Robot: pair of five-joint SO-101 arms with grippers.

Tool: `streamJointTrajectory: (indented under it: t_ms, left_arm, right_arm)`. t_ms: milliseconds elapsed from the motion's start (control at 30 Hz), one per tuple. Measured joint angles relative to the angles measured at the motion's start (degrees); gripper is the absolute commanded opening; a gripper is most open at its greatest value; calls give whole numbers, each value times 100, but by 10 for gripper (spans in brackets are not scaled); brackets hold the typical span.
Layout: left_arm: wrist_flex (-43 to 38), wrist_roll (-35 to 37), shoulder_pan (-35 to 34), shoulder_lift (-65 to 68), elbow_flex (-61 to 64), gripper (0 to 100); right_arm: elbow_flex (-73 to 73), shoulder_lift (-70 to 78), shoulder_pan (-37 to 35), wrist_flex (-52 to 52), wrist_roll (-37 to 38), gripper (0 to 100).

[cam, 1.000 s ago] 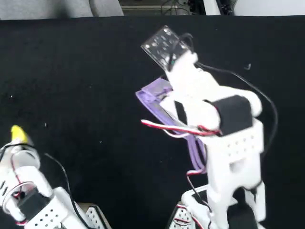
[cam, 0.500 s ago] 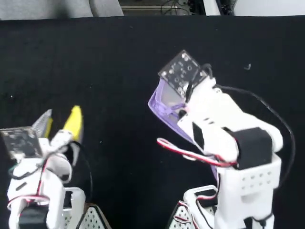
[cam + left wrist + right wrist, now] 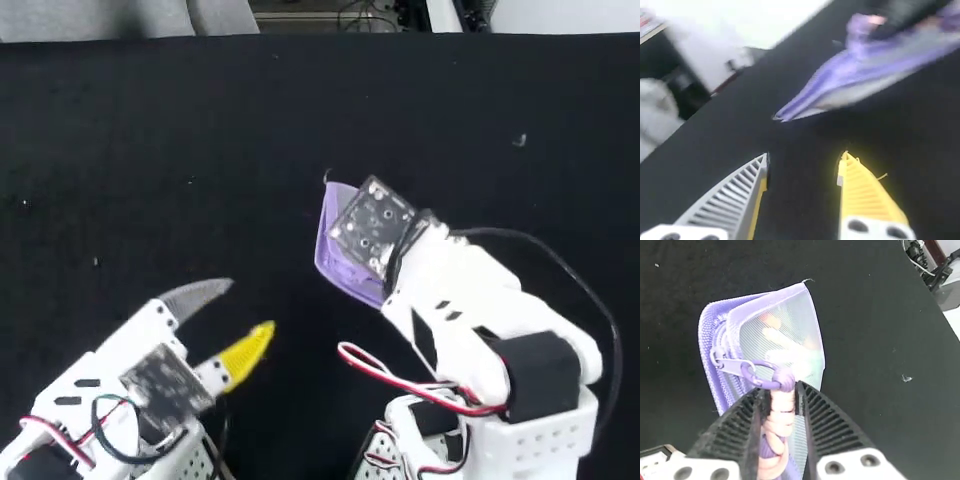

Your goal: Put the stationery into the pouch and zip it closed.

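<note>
The right gripper point(image 3: 781, 388) pinches the pull cord point(image 3: 781, 407) of the purple pouch point(image 3: 777, 335) near the middle of the table point(image 3: 150, 120), while the left gripper point(image 3: 805, 157) hovers nearby, fingers spread and empty, so a tug could just drag the unbraced pouch instead of running the zip!

You have a table point(image 3: 150, 150) with a flat black top that reaches to the far edge, where a pale wall begins. Above it, near the middle, hangs the pouch point(image 3: 335, 255), purple and half transparent. A small white speck point(image 3: 519, 140) lies well apart from it, on the far right.
</note>
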Motion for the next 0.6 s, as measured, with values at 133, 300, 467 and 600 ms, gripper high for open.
streamJointTrajectory:
  t_ms: [133,300,467,600]
  left_arm:
    - [0,-343,554,0,0,228]
    - [-352,-738,844,0,97,227]
    - [-1433,-862,844,9,967,227]
    - [-1969,-862,853,9,1257,227]
  right_arm:
    - [202,-70,0,0,273,11]
    - [352,-237,-9,0,492,11]
    - [668,-545,-255,0,492,11]
    - [923,-756,-448,0,501,11]
